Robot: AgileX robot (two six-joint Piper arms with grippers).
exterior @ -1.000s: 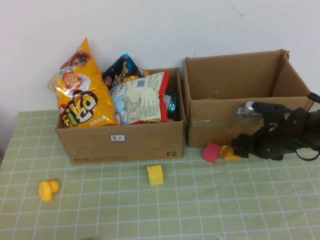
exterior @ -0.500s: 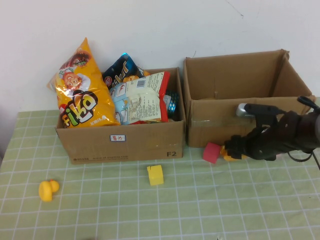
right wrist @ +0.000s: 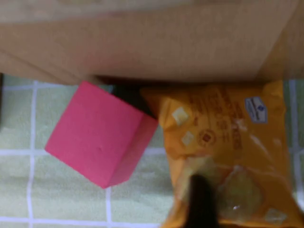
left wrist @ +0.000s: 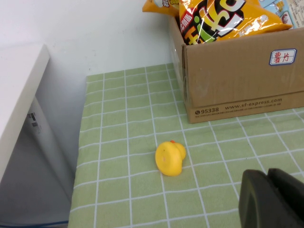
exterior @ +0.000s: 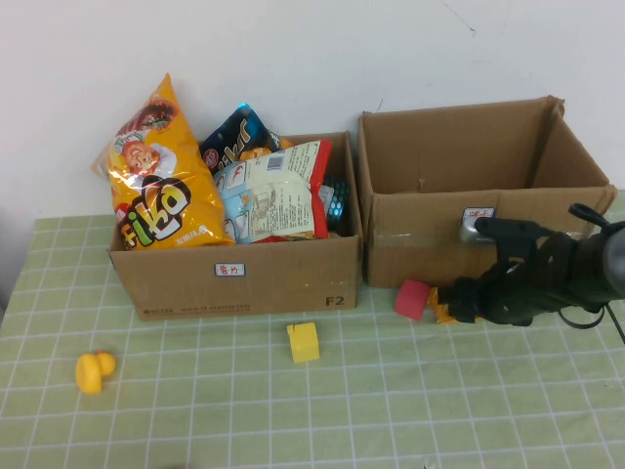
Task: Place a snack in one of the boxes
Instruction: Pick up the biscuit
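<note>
While left gripper [left wrist: 273,197] idles, right gripper [exterior: 457,305] touches snack [right wrist: 223,156].

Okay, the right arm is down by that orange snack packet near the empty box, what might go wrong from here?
The right gripper is low at the orange snack packet, which lies against the empty box wall, leaving little room to grasp it. The pink cube touches the packet and may get pushed or caught. The crinkly wrapper may slip when lifted over the box wall. The left gripper hovers high above the table, away from this.
</note>
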